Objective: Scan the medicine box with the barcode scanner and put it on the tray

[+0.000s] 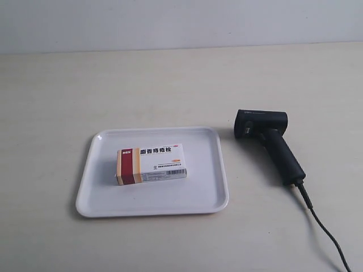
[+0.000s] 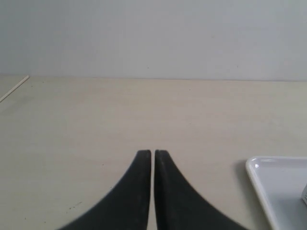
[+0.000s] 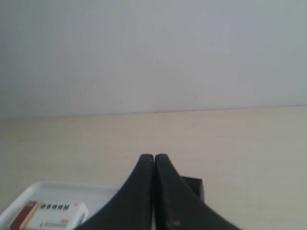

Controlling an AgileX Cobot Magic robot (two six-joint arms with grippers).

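Beige tabletop (image 1: pixel 170 79): medicine box (image 1: pixel 151 164) on tray (image 1: pixel 215 170), both hands (image 2: pixel 153 155) (image 3: pixel 154 159) closed, empty, apart.

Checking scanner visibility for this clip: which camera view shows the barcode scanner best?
The exterior view. It shows the whole barcode scanner lying on the table beside the tray, head, handle and cable all visible. The right wrist view catches only a dark corner of it behind the right gripper. The left wrist view does not show it.
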